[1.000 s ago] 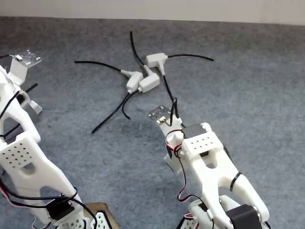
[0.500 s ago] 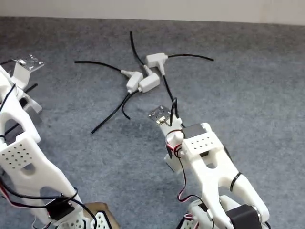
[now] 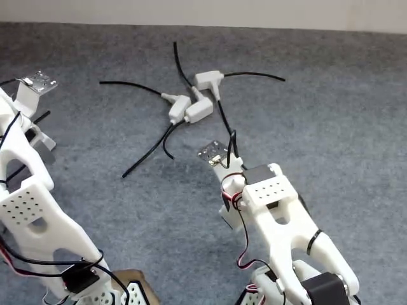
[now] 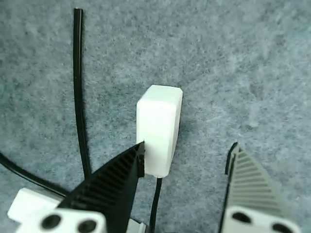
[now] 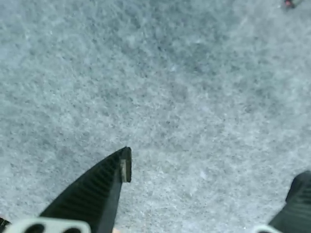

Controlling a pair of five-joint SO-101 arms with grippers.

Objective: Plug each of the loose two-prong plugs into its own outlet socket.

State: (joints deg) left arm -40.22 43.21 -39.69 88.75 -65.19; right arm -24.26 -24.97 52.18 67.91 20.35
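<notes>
Two claws, both spread apart, over a grey table (image 3: 331, 114).
Left claw (image 4: 187, 148) straddles a white connector block (image 4: 158, 128), its black finger (image 4: 116, 174) touching it; right claw (image 5: 214, 171) faces table; other white connectors (image 3: 199, 111) cluster upper centre, high view.

White plastic arms (image 3: 280, 210), black servos (image 3: 324, 287), ribbed dark fingers (image 4: 112, 179), red-black wiring (image 3: 243, 249).

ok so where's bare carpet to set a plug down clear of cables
Widest bare carpet lies right of the white plug cluster, past the right arm. Another patch sits between the two arms, short of the black cables. Around the cluster it is crowded.
</notes>
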